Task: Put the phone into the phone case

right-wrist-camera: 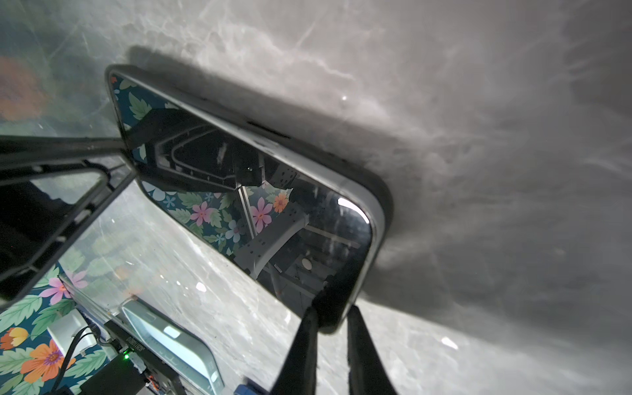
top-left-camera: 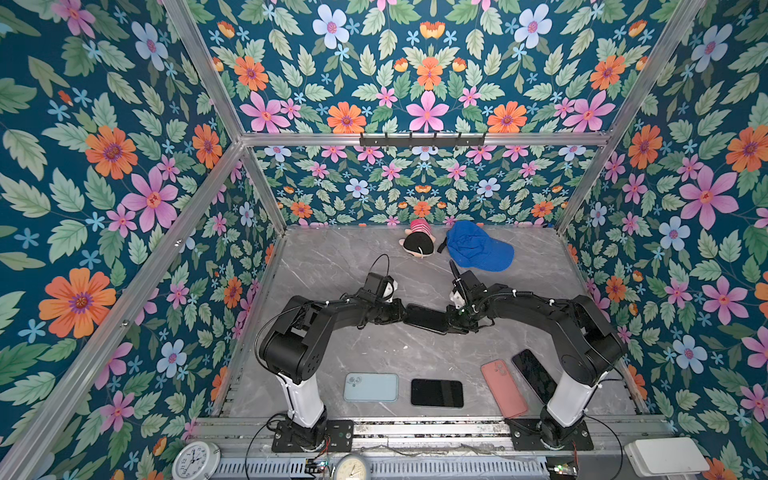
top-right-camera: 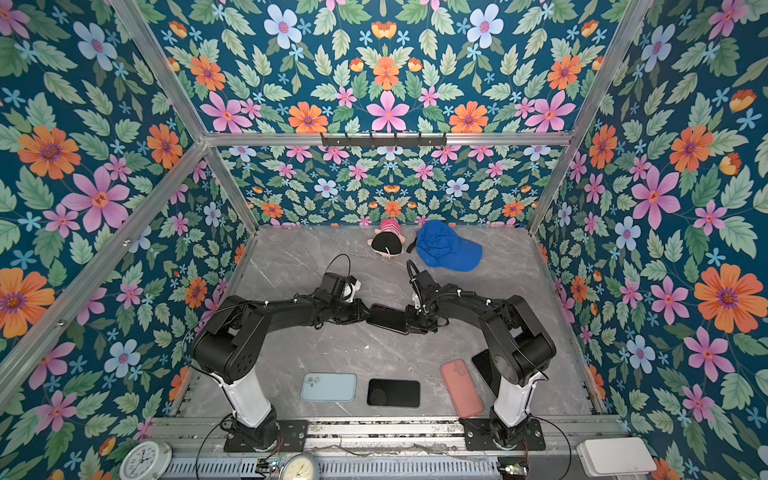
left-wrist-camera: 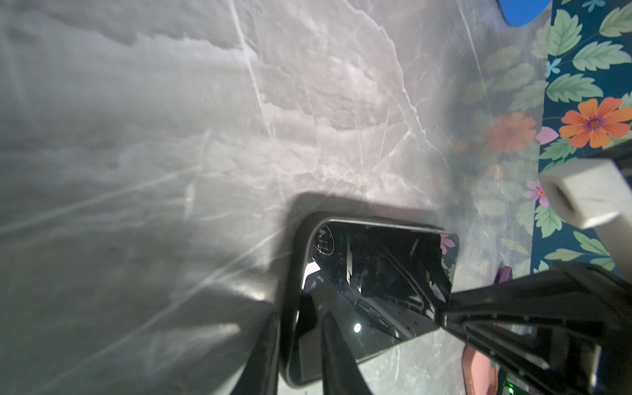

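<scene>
Fig. | left gripper (left-wrist-camera: 297,328) clamped narrow on phone case (left-wrist-camera: 292,266) rim | right gripper (right-wrist-camera: 331,314) pinching phone (right-wrist-camera: 246,191) at case's opposite end | risk: uneven squeeze may pop a corner out.

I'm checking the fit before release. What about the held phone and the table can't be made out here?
- Phone ends: both top views, covered by left gripper and right gripper.
- Case seating at the gripped corner: right wrist view, fingers cover it.
- Spare black phone: a top view, right arm hides most.
</scene>
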`<state>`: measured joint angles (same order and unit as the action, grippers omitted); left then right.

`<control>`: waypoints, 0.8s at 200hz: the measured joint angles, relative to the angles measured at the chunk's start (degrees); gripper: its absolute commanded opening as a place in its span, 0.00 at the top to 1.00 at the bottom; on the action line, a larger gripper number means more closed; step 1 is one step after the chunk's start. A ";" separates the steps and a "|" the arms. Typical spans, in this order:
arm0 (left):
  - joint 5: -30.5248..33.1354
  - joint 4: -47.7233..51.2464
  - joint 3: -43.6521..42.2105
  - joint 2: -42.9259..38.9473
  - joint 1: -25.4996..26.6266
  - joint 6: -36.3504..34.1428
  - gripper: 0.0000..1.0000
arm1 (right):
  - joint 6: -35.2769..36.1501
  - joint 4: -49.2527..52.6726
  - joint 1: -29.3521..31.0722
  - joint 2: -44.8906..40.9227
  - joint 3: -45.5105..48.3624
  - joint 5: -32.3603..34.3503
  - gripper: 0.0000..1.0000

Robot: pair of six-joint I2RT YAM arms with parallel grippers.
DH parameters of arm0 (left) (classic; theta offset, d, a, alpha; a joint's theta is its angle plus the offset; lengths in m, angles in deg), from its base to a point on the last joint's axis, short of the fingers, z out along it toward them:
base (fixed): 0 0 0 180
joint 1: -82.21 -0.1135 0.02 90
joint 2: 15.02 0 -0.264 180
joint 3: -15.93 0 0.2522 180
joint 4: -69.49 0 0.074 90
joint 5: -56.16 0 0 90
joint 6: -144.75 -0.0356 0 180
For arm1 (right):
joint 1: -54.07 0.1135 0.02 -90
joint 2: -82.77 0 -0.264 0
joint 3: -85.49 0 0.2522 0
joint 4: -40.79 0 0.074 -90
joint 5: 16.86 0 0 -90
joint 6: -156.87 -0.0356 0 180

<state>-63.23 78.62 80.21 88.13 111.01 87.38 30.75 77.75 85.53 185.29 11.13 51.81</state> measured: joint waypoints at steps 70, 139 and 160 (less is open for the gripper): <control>-0.52 0.68 -0.98 -2.82 -0.72 -0.37 0.61 | 0.50 0.13 -0.57 -3.78 1.05 -0.92 0.65; -1.42 2.56 -3.06 -7.04 -1.57 -1.53 0.46 | 8.11 0.70 -5.14 -4.39 -3.87 -1.55 0.49; -2.34 2.45 -4.92 -8.17 -0.61 -0.87 0.44 | 10.86 0.63 -5.55 -0.46 -7.17 -3.19 0.49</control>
<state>-65.57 81.07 75.29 79.96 110.40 86.50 41.61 78.38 79.98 184.83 3.96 48.62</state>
